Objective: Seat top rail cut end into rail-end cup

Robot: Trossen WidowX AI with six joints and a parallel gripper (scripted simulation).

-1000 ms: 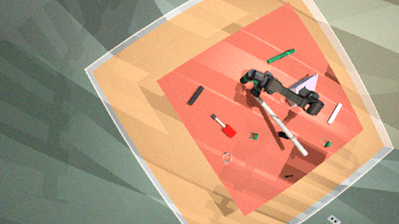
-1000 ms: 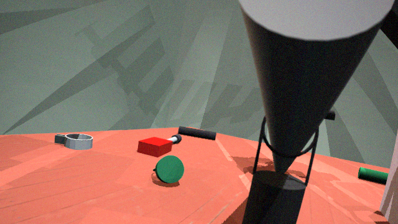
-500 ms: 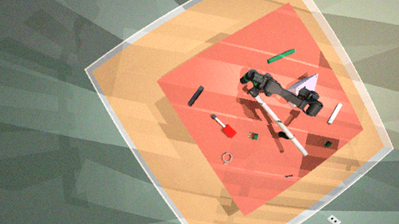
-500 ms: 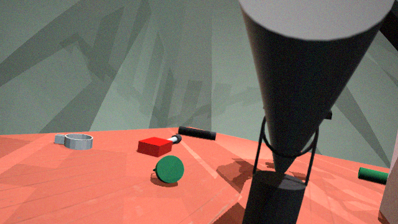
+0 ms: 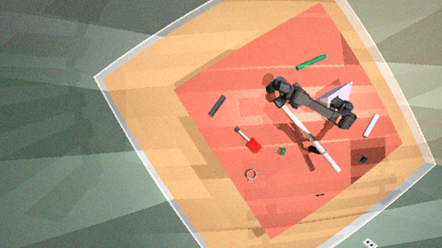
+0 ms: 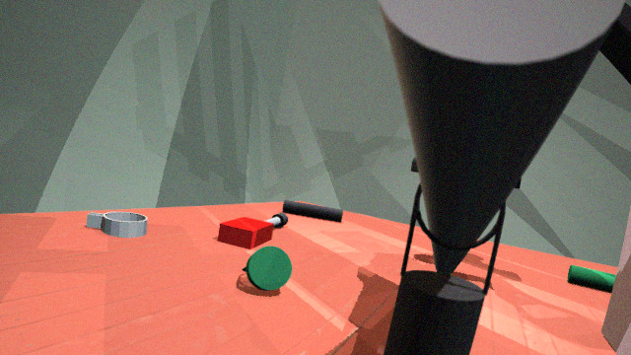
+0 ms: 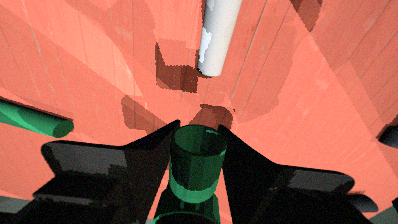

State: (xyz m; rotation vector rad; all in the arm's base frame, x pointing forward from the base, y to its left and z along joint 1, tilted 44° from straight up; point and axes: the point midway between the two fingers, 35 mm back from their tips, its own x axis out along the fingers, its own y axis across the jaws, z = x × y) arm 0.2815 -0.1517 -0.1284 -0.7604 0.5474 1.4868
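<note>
My gripper [image 5: 274, 87] [image 7: 199, 126] is shut on a green hollow rail-end cup [image 7: 196, 160], which fills the space between the black fingers in the wrist view. The white top rail [image 5: 311, 137] [image 6: 493, 99] [image 7: 216, 40] lies slanted above the red mat. Its cut end is ahead of the cup's mouth, apart from it and a little to the right. The rail passes through the dark loop cap [image 6: 407, 247] on a dark post [image 5: 313, 150] [image 6: 434, 316]. The big post and brace band are hidden under my gripper.
On the red mat [image 5: 307, 200] lie a green rod [image 5: 311, 61] [image 6: 592, 278] [image 7: 35, 121], a dark bar [image 5: 217, 105] [image 6: 313, 211], a red block with handle [image 5: 252, 142] [image 6: 244, 232], a grey ring [image 5: 250, 174] [image 6: 123, 224], a green disc piece [image 5: 281, 150] [image 6: 268, 268] and a short white rod [image 5: 371, 125].
</note>
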